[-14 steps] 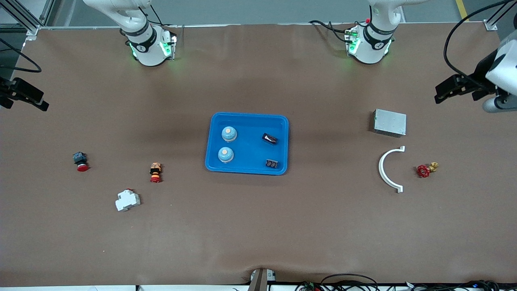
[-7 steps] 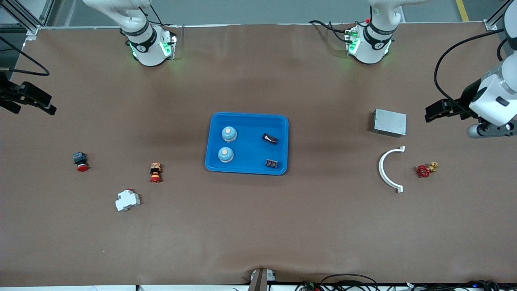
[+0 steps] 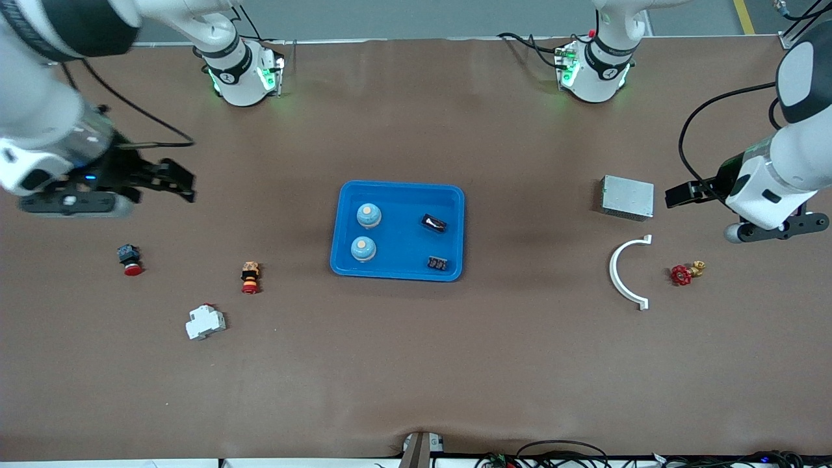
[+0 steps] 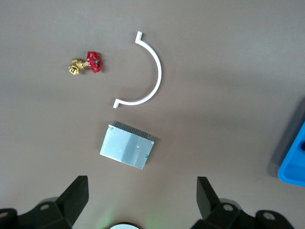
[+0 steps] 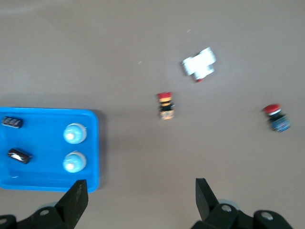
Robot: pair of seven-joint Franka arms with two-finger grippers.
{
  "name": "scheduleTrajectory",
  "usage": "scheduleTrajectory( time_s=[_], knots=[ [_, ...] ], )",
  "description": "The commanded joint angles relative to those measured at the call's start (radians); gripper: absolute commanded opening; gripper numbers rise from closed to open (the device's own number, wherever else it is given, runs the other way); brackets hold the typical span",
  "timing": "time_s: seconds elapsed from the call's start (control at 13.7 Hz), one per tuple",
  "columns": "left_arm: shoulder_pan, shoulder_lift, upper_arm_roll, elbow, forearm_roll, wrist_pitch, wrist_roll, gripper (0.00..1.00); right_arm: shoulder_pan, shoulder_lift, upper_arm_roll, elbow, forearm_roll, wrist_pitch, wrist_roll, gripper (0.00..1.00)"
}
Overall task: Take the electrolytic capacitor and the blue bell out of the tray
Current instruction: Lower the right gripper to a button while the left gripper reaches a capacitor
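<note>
Front view: blue plastic tray (image 3: 455,195) mid-frame holds two pale blue dome bells (image 3: 368,215) and two small black capacitors (image 3: 434,223). Right gripper (image 3: 170,179) upper left, over bare table, fingers spread wide, empty. Left gripper (image 3: 679,195) right edge, beside grey metal box (image 3: 627,197), spread wide, empty.

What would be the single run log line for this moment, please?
left gripper: open, over table beside metal box | right gripper: open, over table | blue tray: two bells, two capacitors
</note>
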Motion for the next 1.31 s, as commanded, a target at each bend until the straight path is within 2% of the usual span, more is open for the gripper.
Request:
scheduleTrajectory(
  time_s=[0.0, 0.15, 0.36, 0.51, 0.73, 0.8, 0.87, 1.09, 1.24],
  knots=[
    [-0.002, -0.025, -0.001, -0.061, -0.006, 0.029, -0.031, 1.00, 0.111, 0.059, -0.008, 0.015, -0.025, 0.012, 0.156, 1.00],
    [0.000, -0.039, -0.001, -0.099, -0.006, 0.042, -0.031, 1.00, 0.183, 0.085, -0.008, -0.032, -0.024, 0.022, 0.254, 1.00],
    [-0.002, -0.041, -0.004, -0.140, -0.006, 0.043, -0.063, 1.00, 0.272, 0.101, -0.008, -0.144, -0.008, 0.063, 0.284, 1.00],
    [-0.005, -0.042, -0.009, -0.183, -0.006, 0.054, -0.115, 1.00, 0.310, 0.099, -0.007, -0.222, 0.042, 0.138, 0.369, 1.00],
    [-0.005, -0.047, -0.010, -0.237, -0.006, 0.078, -0.130, 1.00, 0.346, 0.102, -0.007, -0.328, 0.093, 0.299, 0.380, 1.00],
    [-0.005, -0.048, -0.013, -0.265, -0.006, 0.107, -0.140, 1.00, 0.359, 0.119, -0.007, -0.337, 0.151, 0.328, 0.380, 1.00],
    [-0.005, -0.047, -0.018, -0.291, -0.006, 0.131, -0.149, 1.00, 0.367, 0.133, -0.008, -0.337, 0.171, 0.344, 0.380, 1.00],
    [-0.006, -0.042, -0.022, -0.354, -0.006, 0.227, -0.190, 1.00, 0.375, 0.162, -0.008, -0.339, 0.170, 0.394, 0.380, 1.00],
    [-0.015, -0.028, -0.060, -0.366, -0.010, 0.272, -0.288, 1.00, 0.379, 0.190, -0.008, -0.339, 0.170, 0.437, 0.380, 1.00]
  ],
)
